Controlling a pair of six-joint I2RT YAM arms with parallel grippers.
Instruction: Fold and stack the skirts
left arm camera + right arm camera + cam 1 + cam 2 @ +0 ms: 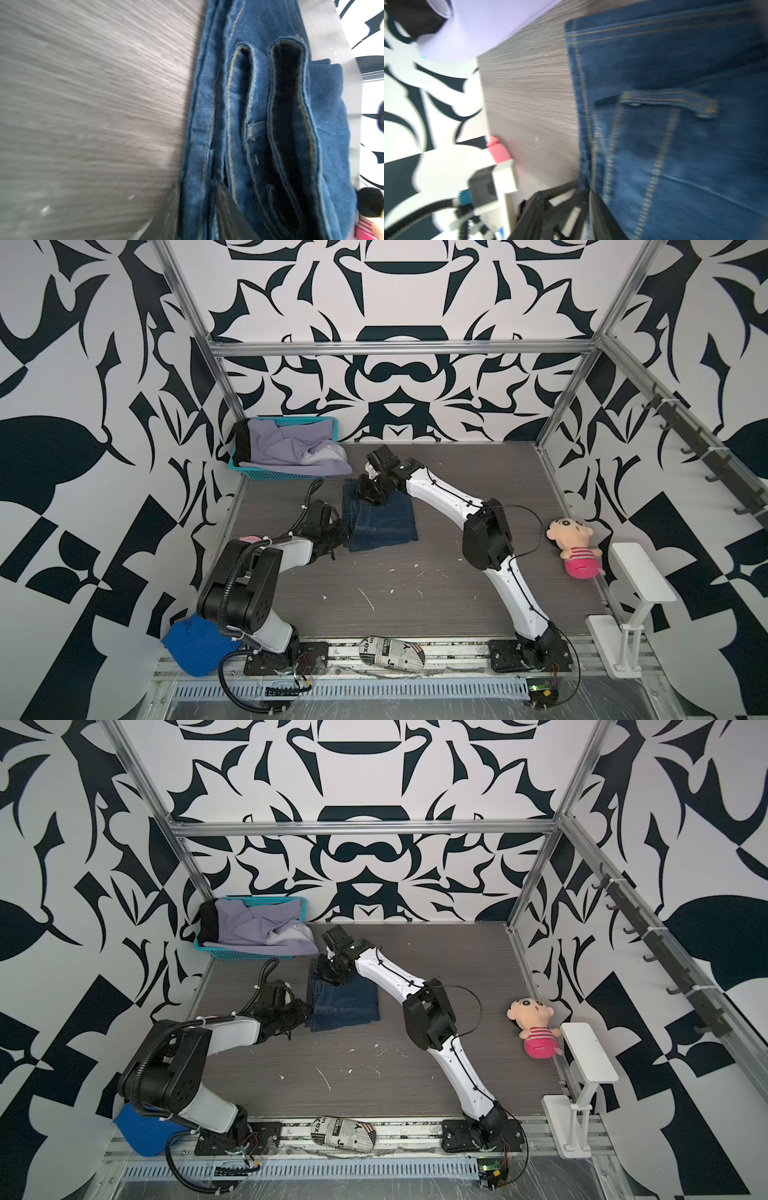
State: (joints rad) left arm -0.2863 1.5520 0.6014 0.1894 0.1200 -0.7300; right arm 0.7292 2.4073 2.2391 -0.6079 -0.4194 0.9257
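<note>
While the left pincer (198, 209) sits part-closed, clamped on the layered edge of the denim skirt (386, 522), the right pincer (371, 493) stands parted over its far corner and grips nothing I can make out. The skirt lies folded mid-bench (415, 585). Judgement: square the layers, then let go straight upward without dragging. The lavender skirt (286, 448) and black skirt (241, 443) lie in the basket (266, 475).

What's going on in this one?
Both arms are at the denim skirt, which lies folded on the table. The left fingers straddle its left edge. The right fingers are over its far left corner, but blur hides whether they grip it. The lavender skirt and black skirt sit crumpled in the basket at the back left, so nothing is stacked yet.
</note>
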